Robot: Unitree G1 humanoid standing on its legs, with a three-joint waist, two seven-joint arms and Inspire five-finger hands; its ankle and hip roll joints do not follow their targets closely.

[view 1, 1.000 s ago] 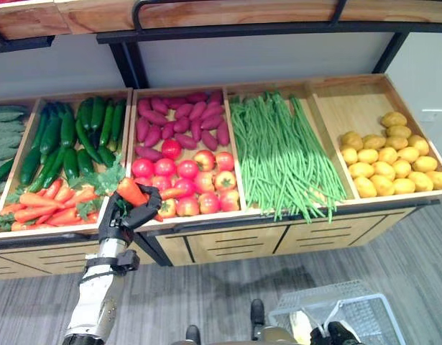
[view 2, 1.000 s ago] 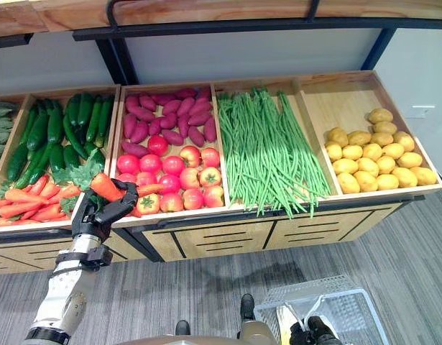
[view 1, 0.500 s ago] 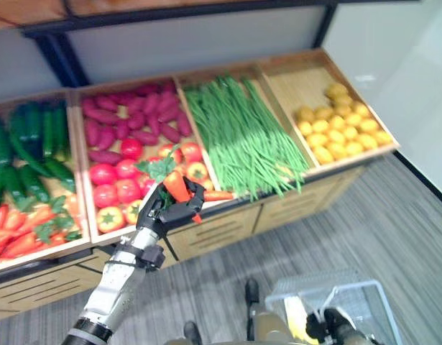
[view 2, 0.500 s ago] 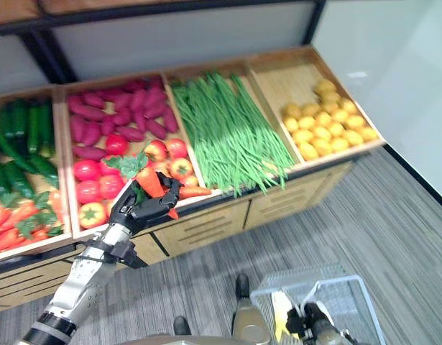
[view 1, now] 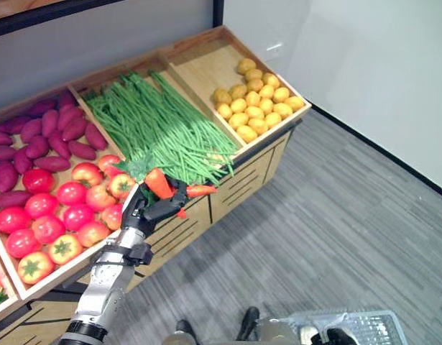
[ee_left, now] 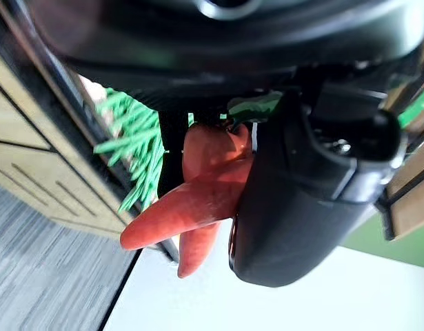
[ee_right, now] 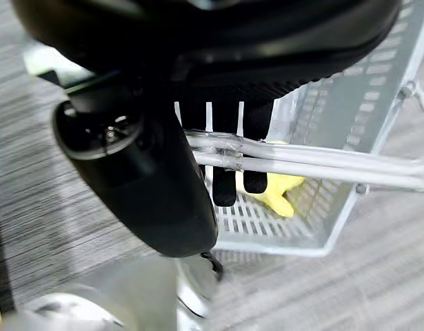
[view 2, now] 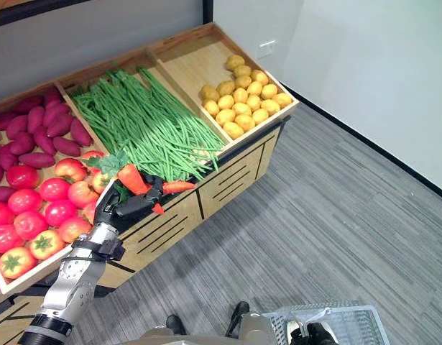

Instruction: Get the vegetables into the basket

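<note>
My left hand (view 1: pixel 141 214) is shut on a small bunch of orange carrots (view 1: pixel 160 184) with green tops, held just above the stand's front edge between the tomatoes and the green beans. In the left wrist view the carrots (ee_left: pixel 191 200) stick out past the curled fingers (ee_left: pixel 294 207). At the lower right a grey wire basket (view 1: pixel 379 325) hangs near the floor. My right hand (ee_right: pixel 198 41) has its fingers (ee_right: pixel 225 179) curled round the basket's wire handle (ee_right: pixel 322 160). Something yellow (ee_right: pixel 277 189) lies inside the basket.
The wooden display stand (view 1: pixel 242 169) holds bins of purple sweet potatoes (view 1: pixel 48 133), tomatoes (view 1: pixel 55 215), green beans (view 1: pixel 156 129) and yellow potatoes (view 1: pixel 253 100). A white wall (view 1: pixel 364 72) stands to the right, with grey floor (view 1: pixel 335 237) in front of it.
The camera has swung to the right. My left hand has carried the carrots from the carrot bin rightwards along the stand's front to the bean bin's edge. The right hand still holds the basket.
</note>
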